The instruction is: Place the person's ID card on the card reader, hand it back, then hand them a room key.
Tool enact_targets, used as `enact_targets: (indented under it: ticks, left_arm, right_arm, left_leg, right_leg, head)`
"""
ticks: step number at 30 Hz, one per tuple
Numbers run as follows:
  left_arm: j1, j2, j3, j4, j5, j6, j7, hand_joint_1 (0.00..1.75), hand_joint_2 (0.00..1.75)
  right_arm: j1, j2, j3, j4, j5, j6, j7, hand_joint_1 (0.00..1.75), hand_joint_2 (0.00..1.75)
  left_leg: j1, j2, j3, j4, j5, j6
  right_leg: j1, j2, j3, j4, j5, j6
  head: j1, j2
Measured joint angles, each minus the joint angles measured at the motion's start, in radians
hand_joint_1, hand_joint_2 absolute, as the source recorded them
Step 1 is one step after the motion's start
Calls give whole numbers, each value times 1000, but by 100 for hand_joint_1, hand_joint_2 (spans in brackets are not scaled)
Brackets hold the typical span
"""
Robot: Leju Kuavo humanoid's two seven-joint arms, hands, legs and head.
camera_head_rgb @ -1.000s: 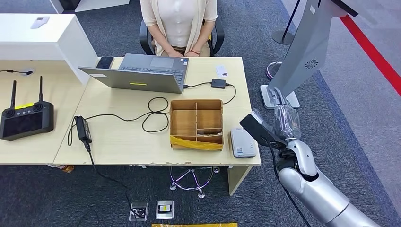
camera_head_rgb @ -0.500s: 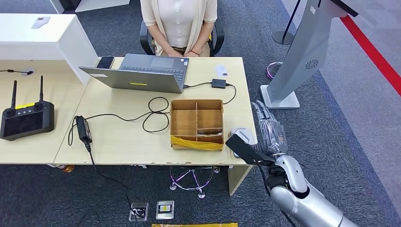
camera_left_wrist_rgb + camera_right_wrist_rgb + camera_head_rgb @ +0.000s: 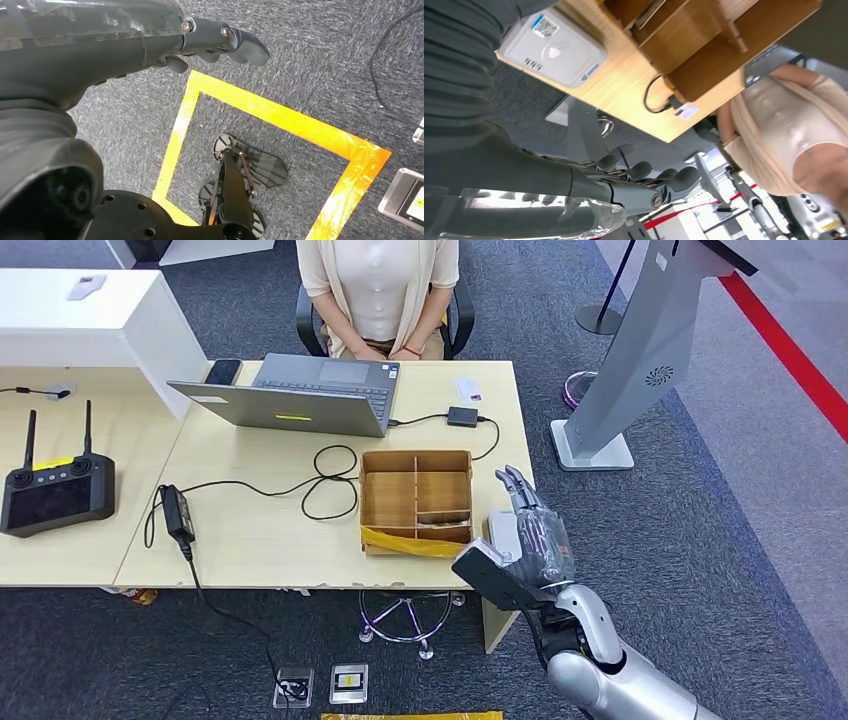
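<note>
A small white ID card [image 3: 469, 390] lies on the desk's far right side, in front of the seated person [image 3: 378, 285]; it also appears in the right wrist view as the ID card [image 3: 685, 111]. The white card reader [image 3: 503, 532] sits at the desk's near right corner, partly hidden by my right hand [image 3: 535, 530]. That hand hovers over it with straight fingers and holds nothing. In the right wrist view the reader [image 3: 551, 47] lies beside my right hand [image 3: 639, 187]. My left hand [image 3: 150, 40] hangs over the floor, fingers apart and empty.
A partitioned wooden box [image 3: 415, 498] stands left of the reader, with a light flat item in one small compartment. Behind it are an open laptop [image 3: 300, 392], cables and a power adapter [image 3: 462, 417]. A grey kiosk stand [image 3: 625, 360] rises to the right of the desk.
My right hand has swung left from beside the desk to over its near right corner, now covering part of the card reader. The card and the person have not moved.
</note>
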Motion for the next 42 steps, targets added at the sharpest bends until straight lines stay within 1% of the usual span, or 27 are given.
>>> enact_targets:
  ticks: [6, 9, 14, 20, 28, 30, 31, 34, 35, 36, 38, 42]
  left_arm:
    - [0, 0, 0, 0, 9, 0, 0, 0, 0]
    - [0, 0, 0, 0, 15, 0, 0, 0, 0]
    - [0, 0, 0, 0, 18, 0, 0, 0, 0]
    - [0, 0, 0, 0, 18, 0, 0, 0, 0]
    - [0, 0, 0, 0, 16, 0, 0, 0, 0]
    - [0, 0, 0, 0, 15, 0, 0, 0, 0]
    - [0, 0, -1, 0, 13, 0, 0, 0, 0]
    - [-2, 0, -3, 0, 7, 0, 1, 0, 0]
    - [-3, 0, -4, 0, 5, 0, 2, 0, 0]
    - [-4, 0, -5, 0, 3, 0, 2, 0, 0]
    - [-5, 0, -6, 0, 1, 0, 2, 0, 0]
    - [-8, 0, -9, 0, 7, 0, 2, 0, 0]
  right_arm:
    - [-10, 56, 30, 34, -44, -31, -72, 0, 175]
    - [-13, 83, 40, 58, -62, -33, -90, 0, 175]
    - [-16, 115, 48, 93, -57, -39, -94, 0, 175]
    - [-16, 147, 59, 136, -17, -39, -96, 0, 175]
    - [-16, 171, 59, 182, 55, -36, -83, 0, 175]
    - [-17, 174, 59, 189, 104, -36, -62, 0, 175]
    - [-17, 176, 59, 194, 160, -34, -39, 0, 175]
    - [-24, 178, 60, 204, 438, 3, 67, 0, 175]
    - [-26, 179, 60, 206, 520, 22, 94, 0, 175]
    - [-27, 180, 60, 209, 573, 38, 109, 0, 175]
    - [-27, 186, 60, 214, 618, 59, 119, 0, 175]
    - [-27, 197, 60, 226, 638, 87, 120, 0, 175]
  left_leg:
    - [0, 0, 0, 0, 0, 0]
    - [1, 0, 0, 0, 0, 0]
    - [0, 0, 0, 0, 0, 0]
    - [1, 0, 0, 0, 0, 0]
    - [1, 0, 0, 0, 0, 0]
    - [1, 0, 0, 0, 0, 0]
    - [1, 0, 0, 0, 0, 0]
    - [1, 0, 0, 0, 0, 0]
    - [1, 0, 0, 0, 0, 0]
    - [1, 0, 0, 0, 0, 0]
    - [1, 0, 0, 0, 0, 0]
    - [1, 0, 0, 0, 0, 0]
  right_leg:
    - [1, 0, 0, 0, 0, 0]
    - [1, 0, 0, 0, 0, 0]
    - [1, 0, 0, 0, 0, 0]
    - [1, 0, 0, 0, 0, 0]
    - [1, 0, 0, 0, 0, 0]
    - [1, 0, 0, 0, 0, 0]
    - [1, 0, 0, 0, 0, 0]
    - [1, 0, 0, 0, 0, 0]
    - [1, 0, 0, 0, 0, 0]
    - [1, 0, 0, 0, 0, 0]
    - [1, 0, 0, 0, 0, 0]
    - [1, 0, 0, 0, 0, 0]
  head:
    - [0, 0]
    - [0, 0]
    - [0, 0]
    - [0, 0]
    - [0, 0]
    - [0, 0]
    - [0, 0]
    - [0, 0]
    - [0, 0]
    - [0, 0]
    - [0, 0]
    - [0, 0]
